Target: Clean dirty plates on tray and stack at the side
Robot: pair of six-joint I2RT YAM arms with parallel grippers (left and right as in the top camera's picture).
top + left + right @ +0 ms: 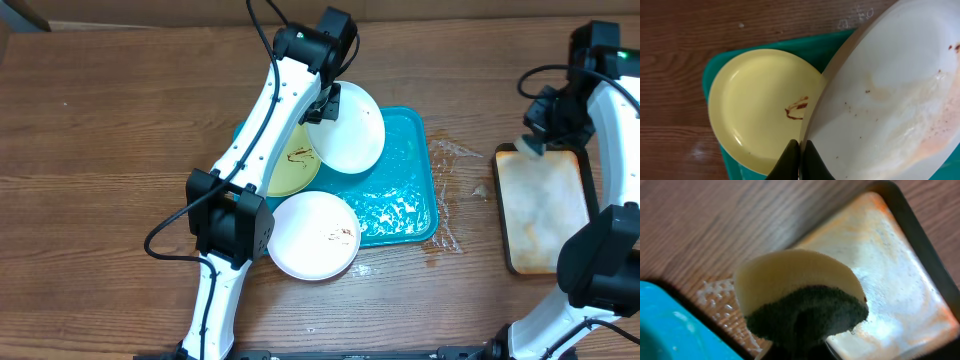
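Here, left gripper (800, 152): pinching the rim of the white plate (880, 95), which is tilted above the tray (405, 195).
White plate: brown specks on its face.
Right gripper (532, 140): clamped on a sponge (800, 295) over the small tray (540, 210).
Yellow plate (760, 100): flat in the tray's left part, brown smear on it.
Front plate (313, 236): white, smeared, overlapping the tray's near-left corner, partly on the table (100, 120).

Cannot see much of the yellow-green plate (292, 165) beneath the left arm (265, 110) overhead. Loses the white plate (890, 100) past the left wrist view's edges. Cannot see jaws of the right gripper (533, 138) behind the sponge (800, 295).
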